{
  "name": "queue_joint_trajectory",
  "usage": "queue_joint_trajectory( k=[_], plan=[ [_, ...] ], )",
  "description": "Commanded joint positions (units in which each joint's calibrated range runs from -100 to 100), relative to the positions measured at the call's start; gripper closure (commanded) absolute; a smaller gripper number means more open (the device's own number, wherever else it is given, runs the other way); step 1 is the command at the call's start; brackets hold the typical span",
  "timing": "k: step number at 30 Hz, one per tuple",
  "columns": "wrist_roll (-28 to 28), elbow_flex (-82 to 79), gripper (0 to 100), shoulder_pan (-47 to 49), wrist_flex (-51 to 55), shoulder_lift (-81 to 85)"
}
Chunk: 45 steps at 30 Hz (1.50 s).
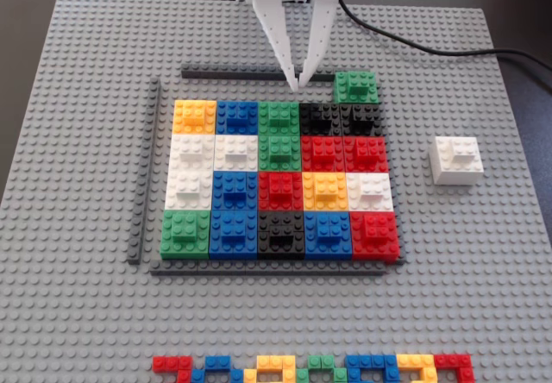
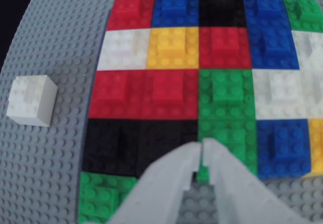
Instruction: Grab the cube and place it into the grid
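White fingers [image 1: 278, 34] pressed together, tips at the multicoloured square LEGO grid [image 1: 278, 178] top edge (green block [image 1: 355, 86] beside); white square LEGO cube [image 1: 457, 159] well apart, sitting square-on.

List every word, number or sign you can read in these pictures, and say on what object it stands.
None: no readable text appears in either view.
The studs on the grey baseplate and on the blocks of the grid are too small and blurred to show any lettering.
The white cube and the gripper show no label.
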<state>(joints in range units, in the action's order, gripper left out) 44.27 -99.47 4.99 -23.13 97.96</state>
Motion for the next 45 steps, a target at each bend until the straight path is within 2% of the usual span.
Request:
queue_joint_trajectory(
  k=[1,28,40,45],
  plan=[
    [-1.81,-0.53,100,-4.96,-5.01,2.04],
    [-2.15,2.37,100,-3.78,-3.5,2.04],
    [-1.71,21.85,100,-0.61,5.64,-4.33],
    [-2.59,36.81,100,2.04,12.77,-15.25]
  ],
)
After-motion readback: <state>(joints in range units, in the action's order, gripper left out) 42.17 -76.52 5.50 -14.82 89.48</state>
